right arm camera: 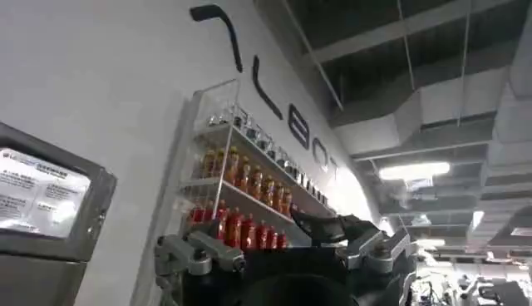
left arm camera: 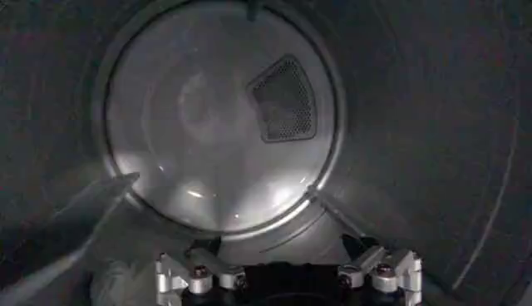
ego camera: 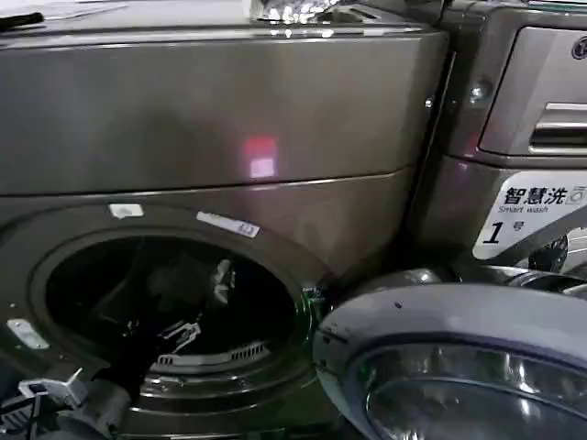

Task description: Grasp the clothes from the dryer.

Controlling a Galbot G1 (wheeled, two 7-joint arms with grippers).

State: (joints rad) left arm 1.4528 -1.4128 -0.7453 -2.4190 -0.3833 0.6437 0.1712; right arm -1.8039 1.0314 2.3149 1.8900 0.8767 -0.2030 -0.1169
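In the head view the dryer (ego camera: 211, 119) took up the middle and 9 o'clock side, its round porthole (ego camera: 170, 302) open at 7 o'clock. The swung-out door (ego camera: 459, 367) lay at 5 o'clock, its rim just beside the porthole's edge and narrowing the room on that side. The left arm (ego camera: 87, 403) entered from 8 o'clock and went into the dark drum. A second machine (ego camera: 523, 137) stood touching the dryer at 3 o'clock. The dryer's flat top ran along 12 o'clock.

The left wrist view looked inside the drum: the round rear wall (left arm camera: 208, 125) with 1 mesh vent (left arm camera: 284, 100), and a raised paddle (left arm camera: 79, 220) on the curved side wall. The left gripper (left arm camera: 281, 249) was spread wide with nothing between its fingers (left arm camera: 204, 247), free of every wall. A pale soft mass low beside it may have been the clothes (left arm camera: 112, 281); too dim to be sure.

The right wrist view showed the room: a white wall (right arm camera: 125, 75), a clear rack of bottles (right arm camera: 241, 191) and ceiling ducts (right arm camera: 432, 108). The right gripper (right arm camera: 328, 229) was raised in open air; its state could not be told.
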